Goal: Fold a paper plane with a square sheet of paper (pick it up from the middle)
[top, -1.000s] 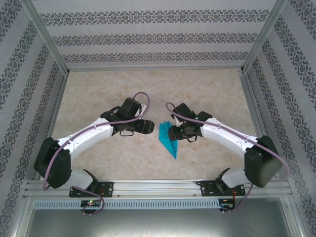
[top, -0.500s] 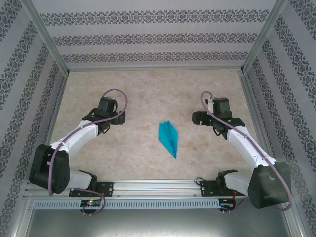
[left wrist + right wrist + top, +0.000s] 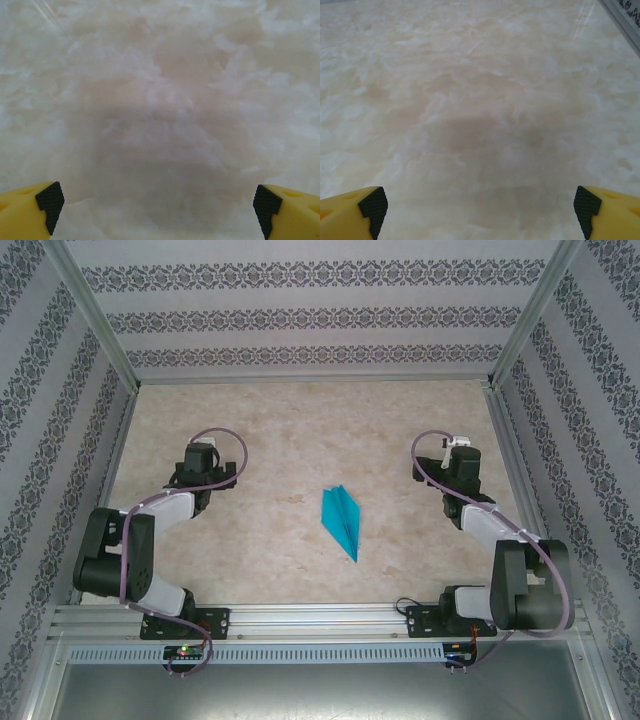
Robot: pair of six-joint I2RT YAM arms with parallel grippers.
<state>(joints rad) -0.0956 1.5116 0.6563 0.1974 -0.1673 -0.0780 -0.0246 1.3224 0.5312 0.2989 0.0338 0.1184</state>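
**Plane folded, both end effectors clear of it**

The plane [image 3: 340, 521] lies flat mid-worktop [image 3: 290, 425], nose toward the near rail [image 3: 320, 618], between my arms and well apart from both. It reads as a finished dart with a centre crease, so I judge the folding done, with nothing left except perhaps parking the arms. My left end effector [image 3: 157, 207] is spread wide and empty over bare worktop. My right end effector [image 3: 477, 207] is also spread, with nothing between the pads. There is open worktop all round the plane. Each arm sits out toward its own side wall. The right wall's frame [image 3: 622, 22] is well off to the side of my right end effector, so room is ample there.
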